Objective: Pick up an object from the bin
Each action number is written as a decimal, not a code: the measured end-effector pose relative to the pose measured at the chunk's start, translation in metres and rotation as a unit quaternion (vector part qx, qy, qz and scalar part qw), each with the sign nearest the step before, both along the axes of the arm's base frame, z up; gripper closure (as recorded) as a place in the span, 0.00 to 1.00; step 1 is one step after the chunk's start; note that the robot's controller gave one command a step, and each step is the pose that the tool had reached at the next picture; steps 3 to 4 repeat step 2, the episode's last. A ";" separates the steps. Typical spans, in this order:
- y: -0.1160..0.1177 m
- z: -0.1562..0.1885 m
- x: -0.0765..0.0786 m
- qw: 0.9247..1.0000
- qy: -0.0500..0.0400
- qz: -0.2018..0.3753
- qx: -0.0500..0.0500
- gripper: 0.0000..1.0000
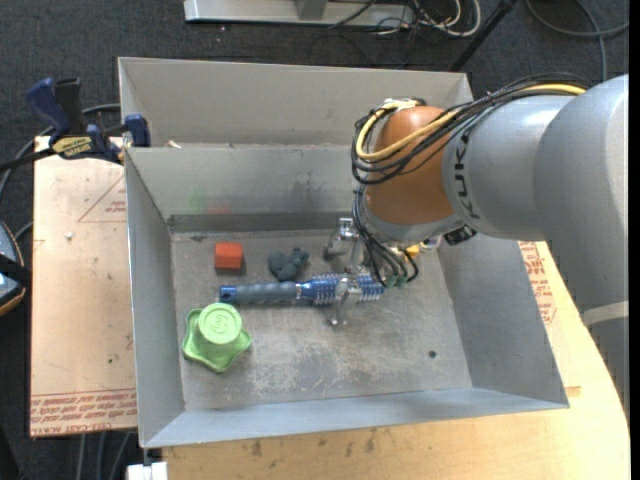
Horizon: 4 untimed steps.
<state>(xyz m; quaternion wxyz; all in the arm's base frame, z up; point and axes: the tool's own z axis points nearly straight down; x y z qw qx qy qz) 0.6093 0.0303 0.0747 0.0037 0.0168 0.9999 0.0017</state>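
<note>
Grasp step: my gripper (342, 276) stands open astride the blue brush (266, 293) at its bristle end. Next I must close squarely, then lift.

The only readable lettering is the brand name KUKA, running down the silver arm (540, 168) beside its orange cover.

The bin (300, 178) is dull grey sheet metal, its floor scuffed and speckled. The green cup (215, 336) looks like smooth, faintly shiny plastic, and the orange-red block (230, 258) is matt. The blue brush (270, 293) has a plastic handle and a bristly head. The arm's silver shell (540, 168) is smooth, and its orange cover (405, 168) is glossy.
</note>
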 end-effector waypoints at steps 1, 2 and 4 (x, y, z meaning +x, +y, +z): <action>0.000 0.004 0.001 1.000 -0.001 0.000 0.000 1.00; -0.074 0.210 0.007 0.991 -0.001 0.135 -0.004 1.00; -0.074 0.210 0.007 0.991 -0.001 0.135 -0.004 1.00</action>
